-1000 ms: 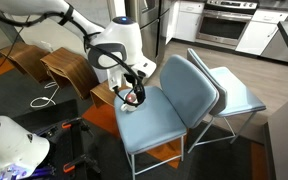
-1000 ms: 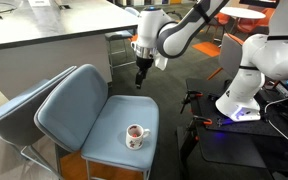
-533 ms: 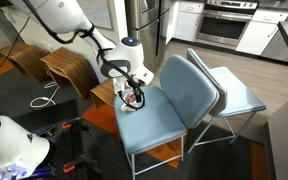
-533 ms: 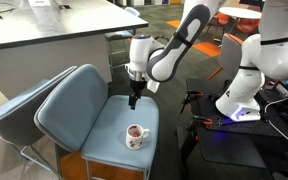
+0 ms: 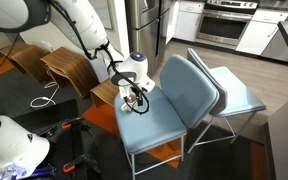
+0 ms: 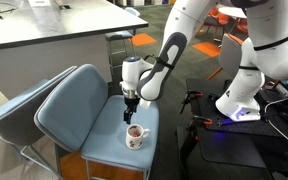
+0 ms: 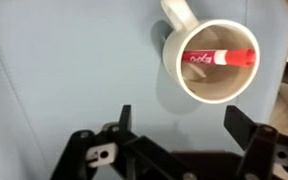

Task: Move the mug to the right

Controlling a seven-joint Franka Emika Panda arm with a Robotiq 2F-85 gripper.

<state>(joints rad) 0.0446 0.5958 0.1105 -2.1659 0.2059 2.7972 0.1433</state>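
Observation:
The small white mug (image 7: 213, 60) stands upright on the light blue chair seat (image 7: 64, 70), with a red marker lying inside it. In the wrist view it sits just beyond my open gripper (image 7: 181, 118), its handle pointing up and left; the fingers are apart and empty below the mug. In an exterior view the mug (image 6: 135, 136) is near the seat's front edge with my gripper (image 6: 130, 116) just above it. In an exterior view the gripper (image 5: 134, 97) hides most of the mug.
Two light blue chairs stand back to back (image 5: 229, 90), their backrests (image 6: 59, 100) close to the mug. A wooden stool (image 5: 66, 68), a white robot base (image 6: 246, 80) and a counter (image 6: 44, 30) surround the chairs.
My arm has come down toward the chair seat, bringing the open gripper from well above to just over the mug. The mug has not moved.

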